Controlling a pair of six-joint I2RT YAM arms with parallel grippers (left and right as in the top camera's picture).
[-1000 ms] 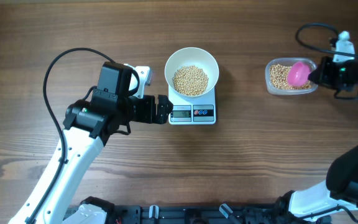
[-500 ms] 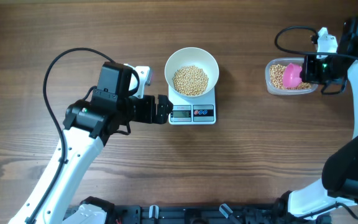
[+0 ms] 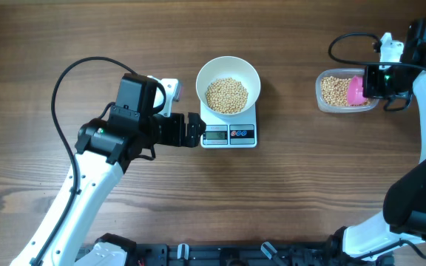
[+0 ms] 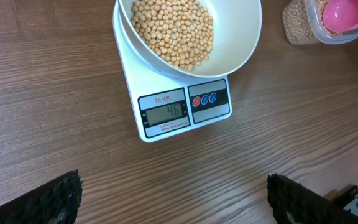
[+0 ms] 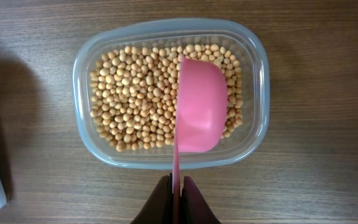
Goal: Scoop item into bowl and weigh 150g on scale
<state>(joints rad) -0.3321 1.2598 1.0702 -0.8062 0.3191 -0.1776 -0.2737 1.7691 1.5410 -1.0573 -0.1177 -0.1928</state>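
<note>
The white bowl (image 3: 228,87) sits on the scale (image 3: 229,133), partly filled with tan beans (image 3: 226,94). From the left wrist, the bowl (image 4: 238,43) and the scale (image 4: 185,109) with its lit display lie ahead. My left gripper (image 3: 193,130) rests open just left of the scale, fingers (image 4: 51,199) wide apart over bare wood. My right gripper (image 5: 176,185) is shut on the handle of a pink scoop (image 5: 199,115), turned on its side over the beans (image 5: 138,99) in the clear tub (image 5: 86,62). From overhead, the scoop (image 3: 356,89) is at the tub's (image 3: 328,106) right end.
A black cable (image 3: 72,74) loops over the table behind the left arm. Another cable (image 3: 346,41) curls above the tub. The right arm's base (image 3: 304,253) stands at the lower right.
My right gripper turned a little over the tub's right end, and the pink scoop rolled onto its side and shifted slightly right. The left arm stayed still.
</note>
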